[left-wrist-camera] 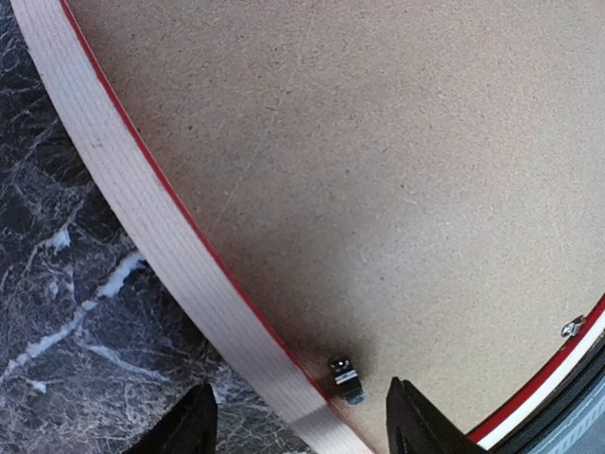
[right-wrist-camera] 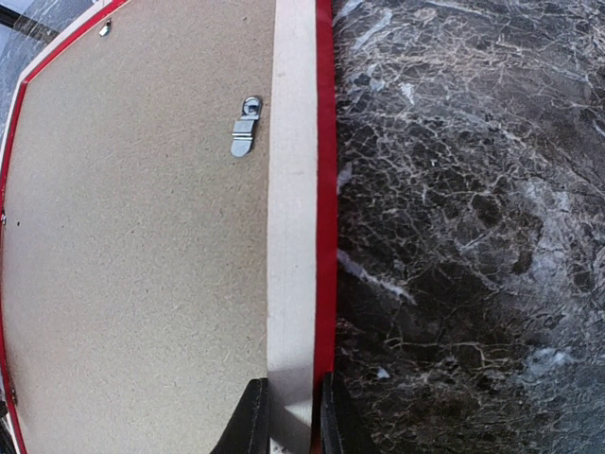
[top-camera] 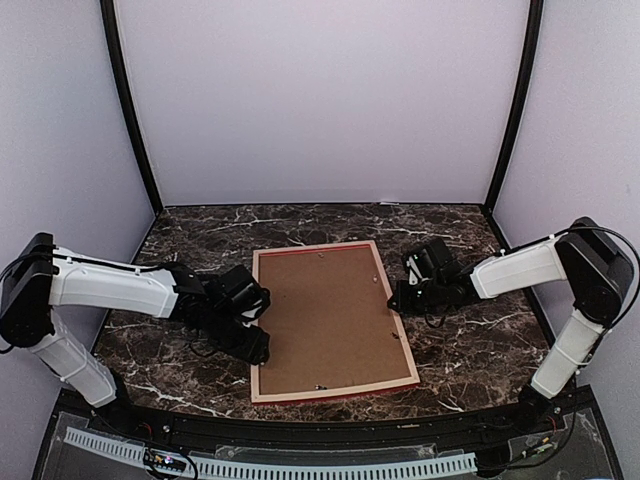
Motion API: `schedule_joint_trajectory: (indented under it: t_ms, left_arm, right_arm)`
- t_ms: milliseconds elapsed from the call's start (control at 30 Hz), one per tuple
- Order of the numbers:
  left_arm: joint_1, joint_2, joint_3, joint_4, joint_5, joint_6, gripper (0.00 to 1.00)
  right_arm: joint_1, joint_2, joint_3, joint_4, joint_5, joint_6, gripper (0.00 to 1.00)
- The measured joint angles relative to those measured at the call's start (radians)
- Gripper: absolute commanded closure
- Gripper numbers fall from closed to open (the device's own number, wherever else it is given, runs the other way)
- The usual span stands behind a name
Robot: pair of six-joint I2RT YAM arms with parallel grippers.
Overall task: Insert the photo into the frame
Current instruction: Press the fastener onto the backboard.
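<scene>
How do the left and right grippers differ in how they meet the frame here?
The left gripper has its jaws wide apart over the frame's left rail near a small metal clip; the right gripper has its jaws narrow, seemingly pinching the right rail. The left sits toward the near corner; the right nearer mid-length. Both are low at the edge of the face-down frame.

So the frame (top-camera: 335, 391) lies flat mid-table (top-camera: 470, 350), back side up, with the backing board (top-camera: 325, 315) sitting inside it. The left gripper (top-camera: 262, 345) is at the frame's left rail toward the near corner, one finger either side. The right gripper (top-camera: 398, 300) straddles the right rail, fingers seemingly touching both sides. A clip (right-wrist-camera: 246, 125) sits on the board just inside that rail.
</scene>
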Motion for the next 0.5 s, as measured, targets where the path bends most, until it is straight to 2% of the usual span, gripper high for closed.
schedule_joint_trajectory:
  t_ms: [267, 500]
  left_arm:
    - [0.0, -0.002, 0.006, 0.011, 0.023, 0.003, 0.35]
    - [0.0, 0.042, 0.021, 0.013, 0.022, 0.011, 0.41]
  right_arm:
    - [0.0, 0.0, 0.0, 0.0, 0.0, 0.0, 0.98]
    - [0.0, 0.0, 0.0, 0.0, 0.0, -0.002, 0.98]
